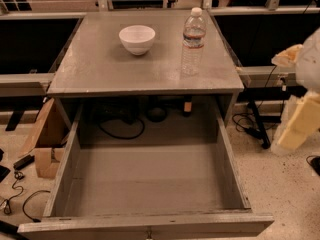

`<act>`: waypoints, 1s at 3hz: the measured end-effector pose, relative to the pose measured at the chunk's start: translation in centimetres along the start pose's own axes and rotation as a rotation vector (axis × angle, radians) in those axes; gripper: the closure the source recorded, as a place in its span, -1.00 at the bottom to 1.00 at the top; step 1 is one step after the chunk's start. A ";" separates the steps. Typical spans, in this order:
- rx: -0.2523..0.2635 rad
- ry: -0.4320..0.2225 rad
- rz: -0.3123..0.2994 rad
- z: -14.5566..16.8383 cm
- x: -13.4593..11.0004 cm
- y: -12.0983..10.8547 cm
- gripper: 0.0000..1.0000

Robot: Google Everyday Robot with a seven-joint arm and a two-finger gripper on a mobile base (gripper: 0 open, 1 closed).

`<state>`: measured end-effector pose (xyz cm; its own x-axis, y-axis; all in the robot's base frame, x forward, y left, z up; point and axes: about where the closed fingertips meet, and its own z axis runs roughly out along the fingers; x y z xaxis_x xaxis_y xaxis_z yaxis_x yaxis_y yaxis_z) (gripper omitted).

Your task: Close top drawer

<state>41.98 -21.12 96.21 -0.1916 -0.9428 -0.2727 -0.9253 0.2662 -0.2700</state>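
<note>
The top drawer is a wide grey wooden box, pulled far out toward the camera, with black cables inside at the back. Its front panel runs along the bottom edge of the view, and only the top of its small knob shows there. My gripper is at the right edge, a pale yellow part below the white arm. It hangs in the air to the right of the drawer's right wall, apart from the drawer and holding nothing that I can see.
On the grey cabinet top stand a white bowl and a clear water bottle. Black cables lie inside the drawer, at its back. A cardboard box sits on the floor at left, and a black stand at right.
</note>
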 end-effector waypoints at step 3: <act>0.113 -0.062 0.061 7.1 2.7 12.1 0.31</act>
<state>32.62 -19.04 85.62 -0.2226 -0.9108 -0.3478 -0.8691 0.3470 -0.3525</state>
